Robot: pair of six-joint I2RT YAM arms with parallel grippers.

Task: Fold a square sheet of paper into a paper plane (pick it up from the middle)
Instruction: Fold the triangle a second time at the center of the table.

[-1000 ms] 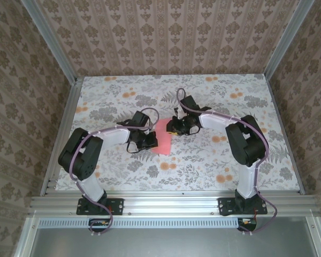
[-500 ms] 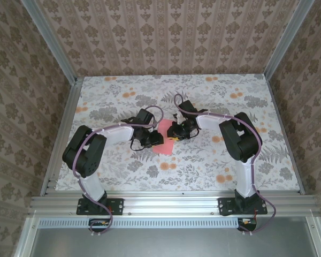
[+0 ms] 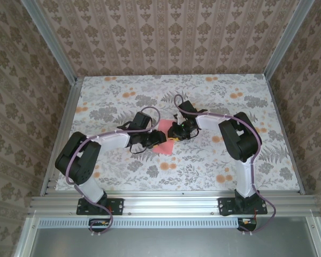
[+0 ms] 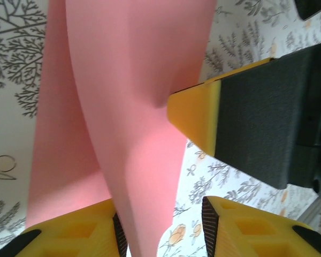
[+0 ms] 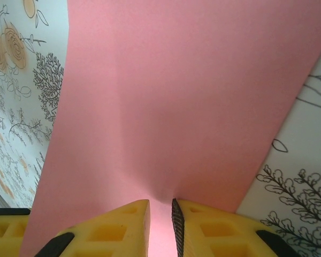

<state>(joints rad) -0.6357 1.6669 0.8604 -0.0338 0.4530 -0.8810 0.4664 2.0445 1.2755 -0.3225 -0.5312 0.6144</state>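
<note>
Left tool (image 4: 159, 211) newly ajar; right tool (image 5: 160, 206) on paper (image 5: 176, 107)

Left arm (image 3: 111, 140) up first: smooth white shells on the links, chunky black housings at every joint. Right arm (image 3: 249, 179) is the same build, white links between black joints. Purple cables (image 3: 110, 216) trace along both arms and loop free near the wrists and down by the black base blocks (image 3: 93, 206). From above, the left end effector (image 3: 156, 138) is a compact black body. On its own wrist camera, its fingers (image 4: 69, 235) are bright yellow moulded plastic with recessed pockets and black edging. The right end effector (image 3: 175, 132) matches it, with yellow fingers (image 5: 112, 227), hollow cells and dark inner strips. Seen side-on, one of them is a yellow wedge tip on a matte black block.
</note>
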